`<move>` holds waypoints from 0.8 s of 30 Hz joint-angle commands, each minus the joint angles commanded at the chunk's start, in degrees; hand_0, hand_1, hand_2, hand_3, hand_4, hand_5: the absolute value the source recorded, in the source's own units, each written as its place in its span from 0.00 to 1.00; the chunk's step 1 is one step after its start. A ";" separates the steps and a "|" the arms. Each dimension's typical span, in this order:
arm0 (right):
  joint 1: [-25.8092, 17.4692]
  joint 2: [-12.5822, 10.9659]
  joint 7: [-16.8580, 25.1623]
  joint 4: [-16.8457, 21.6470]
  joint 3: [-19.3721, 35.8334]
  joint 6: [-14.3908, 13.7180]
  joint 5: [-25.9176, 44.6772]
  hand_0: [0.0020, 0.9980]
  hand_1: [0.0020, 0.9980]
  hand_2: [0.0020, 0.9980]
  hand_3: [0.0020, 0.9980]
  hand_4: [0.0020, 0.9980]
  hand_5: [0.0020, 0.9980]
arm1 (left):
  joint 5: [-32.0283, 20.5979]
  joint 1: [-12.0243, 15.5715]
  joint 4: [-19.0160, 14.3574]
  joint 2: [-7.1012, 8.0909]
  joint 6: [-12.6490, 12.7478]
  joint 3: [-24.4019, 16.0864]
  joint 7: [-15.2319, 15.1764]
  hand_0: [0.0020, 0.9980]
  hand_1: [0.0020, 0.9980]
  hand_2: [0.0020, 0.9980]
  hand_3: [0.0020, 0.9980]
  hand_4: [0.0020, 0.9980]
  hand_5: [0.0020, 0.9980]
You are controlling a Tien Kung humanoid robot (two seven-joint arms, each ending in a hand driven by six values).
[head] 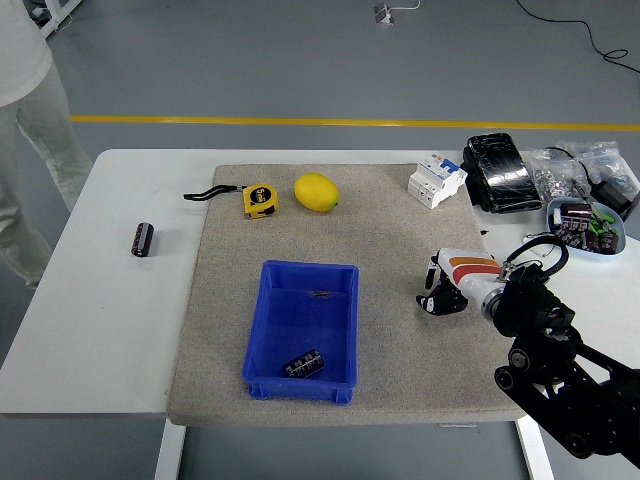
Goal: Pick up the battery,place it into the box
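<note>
The right hand (442, 294) hangs low over the grey mat (390, 240) on the white surface (120, 320), its black fingers (432, 298) curled loosely downward and gripping nothing; whether they touch the mat cannot be told. Its arm (560, 380) comes in from the lower right corner. The left hand does not show in the head view.

To the hand's left, well apart, sits the blue box (303, 330) on the mat. One battery (304, 364) lies tilted on the box floor near its front wall, and a small dark item (321, 294) rests nearer the back wall; what it is cannot be made out. Much farther left, off the mat on the bare surface, a second battery (143, 239) lies by itself.

Beyond the hand and to its left are a lemon (316, 192) and, just beside it, a yellow tape measure (260, 199) with a black strap. Straight beyond the hand stands a white circuit breaker (437, 179), with a black wrapped pack (500, 172) next to it. To the hand's right a blue dish (588, 226) holds small parts, with clear bags (572, 170) behind it.

A person in pale clothing (25, 110) stands at the far left edge of the surface, hands out of sight.
</note>
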 joint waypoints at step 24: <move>0.76 -0.63 0.94 1.65 -0.09 4.11 -3.13 0.44 0.44 0.51 0.47 0.88 0.19 | 0.15 -0.22 0.04 0.21 -0.12 -0.07 0.11 0.60 0.53 0.55 0.65 0.64 0.74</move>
